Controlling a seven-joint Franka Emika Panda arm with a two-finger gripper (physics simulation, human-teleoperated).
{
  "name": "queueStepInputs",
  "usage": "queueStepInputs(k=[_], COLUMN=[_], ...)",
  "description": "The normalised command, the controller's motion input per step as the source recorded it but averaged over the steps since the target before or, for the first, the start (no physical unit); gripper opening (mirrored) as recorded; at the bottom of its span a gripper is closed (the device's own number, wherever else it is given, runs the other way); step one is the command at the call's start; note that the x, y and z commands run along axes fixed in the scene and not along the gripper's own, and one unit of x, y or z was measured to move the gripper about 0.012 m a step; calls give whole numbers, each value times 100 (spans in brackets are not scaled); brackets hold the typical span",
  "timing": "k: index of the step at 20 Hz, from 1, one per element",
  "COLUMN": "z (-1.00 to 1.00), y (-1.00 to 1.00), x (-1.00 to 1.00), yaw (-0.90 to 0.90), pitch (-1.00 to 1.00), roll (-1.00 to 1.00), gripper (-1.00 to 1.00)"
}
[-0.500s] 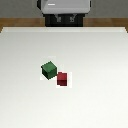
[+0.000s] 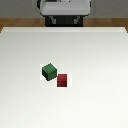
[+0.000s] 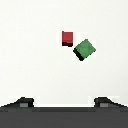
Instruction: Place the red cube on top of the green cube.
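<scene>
On white matte table (image 2: pixel 30 100): red cube (image 2: pixel 62 80), matte, just beside larger green cube (image 2: pixel 49 71); gripper (image 3: pixel 64 103) fingertips spread, empty.

Simulated robot test bench, not a lived-in room. A plain, flat white tabletop (image 2: pixel 95 95) fills nearly the whole exterior view, with a strip of brown wood-toned floor (image 2: pixel 15 23) beyond its far edge. The grey-and-black robot base (image 2: pixel 64 11) stands at that edge. Flat, untextured rendering and two small matte blocks, a dark red cube (image 2: pixel 62 80) and a dark green cube (image 2: pixel 49 72), indicate a bare manipulation set-up.
</scene>
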Motion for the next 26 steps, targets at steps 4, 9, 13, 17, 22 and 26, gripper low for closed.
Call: queueStepInputs(k=[4, 9, 13, 17, 22, 26], z=[0, 0, 0, 0, -40, -100], y=[0, 0, 0, -25, 0, 0], x=[75, 100, 100, 0, 0, 0], yaw=[0, 0, 0, 0, 0, 0], pitch=[0, 0, 0, 0, 0, 0], roll=[0, 0, 0, 0, 0, 0], gripper=[100, 100, 100, 100, 100, 100])
